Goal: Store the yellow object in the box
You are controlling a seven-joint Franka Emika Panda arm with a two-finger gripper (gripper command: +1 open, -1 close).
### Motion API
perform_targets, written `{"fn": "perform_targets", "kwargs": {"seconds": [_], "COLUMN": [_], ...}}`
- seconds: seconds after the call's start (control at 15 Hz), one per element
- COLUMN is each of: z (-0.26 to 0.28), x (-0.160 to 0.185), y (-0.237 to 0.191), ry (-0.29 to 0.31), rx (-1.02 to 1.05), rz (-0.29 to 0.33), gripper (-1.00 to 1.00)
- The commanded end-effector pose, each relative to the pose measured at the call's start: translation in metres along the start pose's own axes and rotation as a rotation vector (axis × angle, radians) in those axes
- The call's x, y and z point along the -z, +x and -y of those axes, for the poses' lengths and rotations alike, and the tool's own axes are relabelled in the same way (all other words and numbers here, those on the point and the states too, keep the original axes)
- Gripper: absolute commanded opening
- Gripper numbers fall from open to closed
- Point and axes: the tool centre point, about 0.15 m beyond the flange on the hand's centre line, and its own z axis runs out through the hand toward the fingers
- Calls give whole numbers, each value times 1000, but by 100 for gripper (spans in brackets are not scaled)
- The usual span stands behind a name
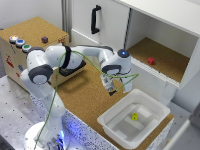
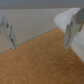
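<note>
Your two-fingered gripper (image 2: 39, 29) hangs with its jaws spread wide and nothing between them, just cork floor and a grey-white panel showing in the gap, which suggests the release is done. Just beside one finger you can see the rim of the shallow white plastic bin with sloped walls (image 2: 64, 17). In the exterior view the gripper (image 1: 114, 86) sits above the cork surface (image 1: 85, 95), near the bin (image 1: 112, 129), and the tiny yellow cube (image 1: 134, 116) rests on the bin's floor, so the storing looks complete.

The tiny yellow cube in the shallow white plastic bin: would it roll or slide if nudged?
The tiny yellow cube has flat faces, so it would probably slide, not roll. The shallow white plastic bin looks smooth, so sliding seems easy. It is likely light, being far smaller than the gripper.
</note>
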Motion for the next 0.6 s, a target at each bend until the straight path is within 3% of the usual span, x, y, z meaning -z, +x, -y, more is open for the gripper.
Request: {"fn": "perform_targets", "kwargs": {"seconds": [0.0,0.2,0.4,0.53], "z": [80,99,122,132], "x": [4,3,-18,-24], "y": [-48,-66,-84,-92], "ry": [-95,-60,-12,-14], "rx": [138,192,318,361], "rz": [8,8,26,18], "gripper": [100,100,100,100]}}
